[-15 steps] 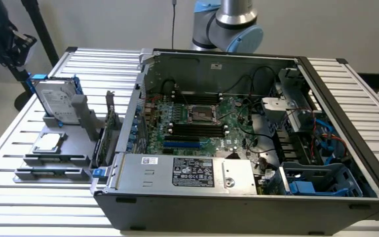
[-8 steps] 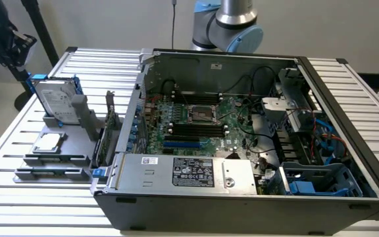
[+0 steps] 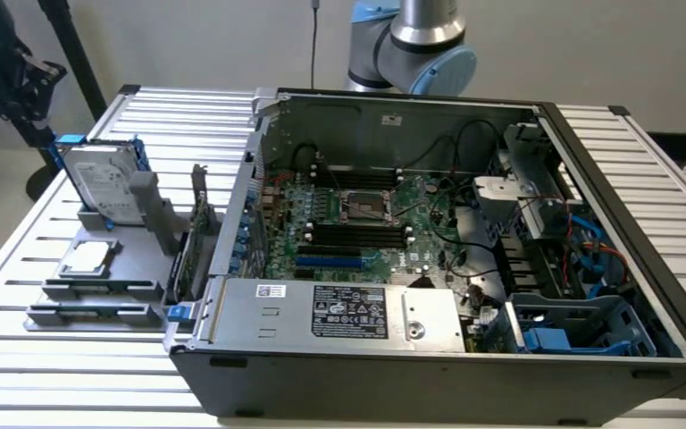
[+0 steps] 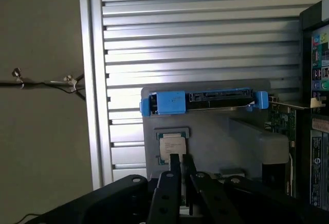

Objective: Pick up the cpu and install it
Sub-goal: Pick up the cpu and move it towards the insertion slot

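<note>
Cpu [image 4: 172,147] flat, square, silvery (dark rim) | on grey tray [image 4: 216,131] | black fingers [image 4: 175,166] together

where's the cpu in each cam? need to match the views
Exterior view: the cpu lies on the grey holder, at the exterior view's left of the open case.
Wrist view: the cpu lies just ahead of the pincer.
Shared landmark: the blue-framed hard drive standing next to it on that holder.
</note>
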`<state>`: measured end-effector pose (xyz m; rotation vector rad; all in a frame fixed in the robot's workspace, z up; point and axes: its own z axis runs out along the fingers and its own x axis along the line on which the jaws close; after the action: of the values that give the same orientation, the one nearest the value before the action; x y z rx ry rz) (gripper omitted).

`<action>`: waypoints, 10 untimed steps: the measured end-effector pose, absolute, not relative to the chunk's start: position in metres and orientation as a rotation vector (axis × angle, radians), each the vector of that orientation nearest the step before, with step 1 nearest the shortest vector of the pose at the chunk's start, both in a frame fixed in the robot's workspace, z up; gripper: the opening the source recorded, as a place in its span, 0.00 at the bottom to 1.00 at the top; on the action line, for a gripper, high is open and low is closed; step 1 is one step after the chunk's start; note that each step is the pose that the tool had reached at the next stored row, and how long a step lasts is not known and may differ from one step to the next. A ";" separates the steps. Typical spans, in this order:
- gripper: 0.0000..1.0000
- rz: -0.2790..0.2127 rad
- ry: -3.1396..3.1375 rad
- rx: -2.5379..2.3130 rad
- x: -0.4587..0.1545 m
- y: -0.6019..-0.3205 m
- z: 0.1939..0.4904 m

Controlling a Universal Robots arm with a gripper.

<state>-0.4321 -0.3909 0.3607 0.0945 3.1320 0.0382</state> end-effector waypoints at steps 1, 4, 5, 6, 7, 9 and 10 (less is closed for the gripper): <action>0.17 0.038 3.132 0.094 -0.432 -0.391 0.361; 0.36 0.038 3.132 0.094 -0.432 -0.391 0.361; 0.42 0.038 3.132 0.094 -0.432 -0.391 0.361; 0.42 0.038 3.132 0.094 -0.432 -0.391 0.361; 0.47 0.038 3.132 0.094 -0.432 -0.391 0.360; 0.53 0.038 3.132 0.094 -0.432 -0.391 0.357; 0.60 0.038 3.133 0.094 -0.432 -0.391 0.355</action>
<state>-0.4322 -0.3910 0.3554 0.0940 3.1327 0.0381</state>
